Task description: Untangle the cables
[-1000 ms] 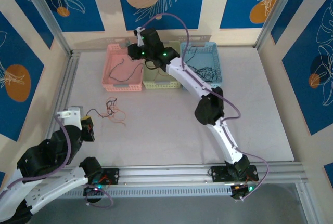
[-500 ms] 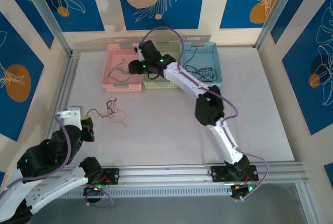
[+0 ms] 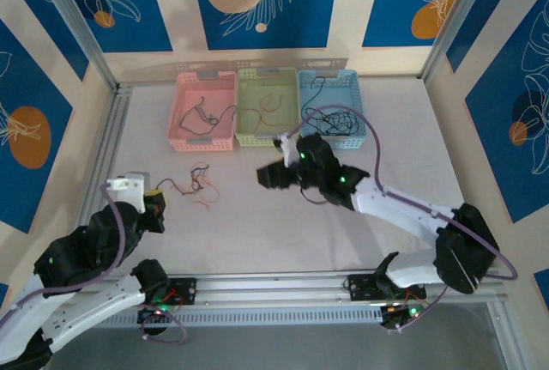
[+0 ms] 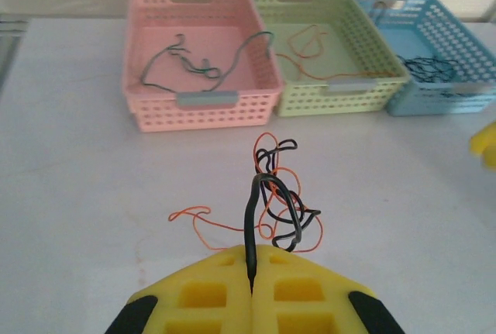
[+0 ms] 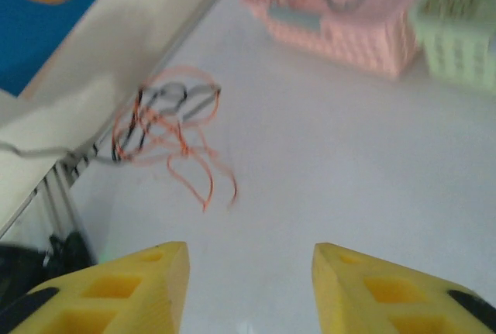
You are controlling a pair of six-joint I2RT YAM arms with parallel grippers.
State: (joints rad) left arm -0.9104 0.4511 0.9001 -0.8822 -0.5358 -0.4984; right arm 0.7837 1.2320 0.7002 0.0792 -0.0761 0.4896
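My left gripper (image 4: 252,291) is clenched on the near end of a thin black wire (image 4: 249,218). That wire rises from between its jaws into the knot of black and red-orange cables (image 4: 280,198) lying on the white table (image 4: 77,194), short of the 3 perforated plastic baskets (image 4: 205,113). My right gripper (image 5: 248,260) hangs over the table, jaws apart and holding nothing, facing that knot. I'd hold the left firm as an anchor, bring the right in low, pinch 1 loose orange loop (image 5: 208,191) at the knot's edge and draw it sideways slowly. The knot's long axis runs from my left gripper away toward the baskets.
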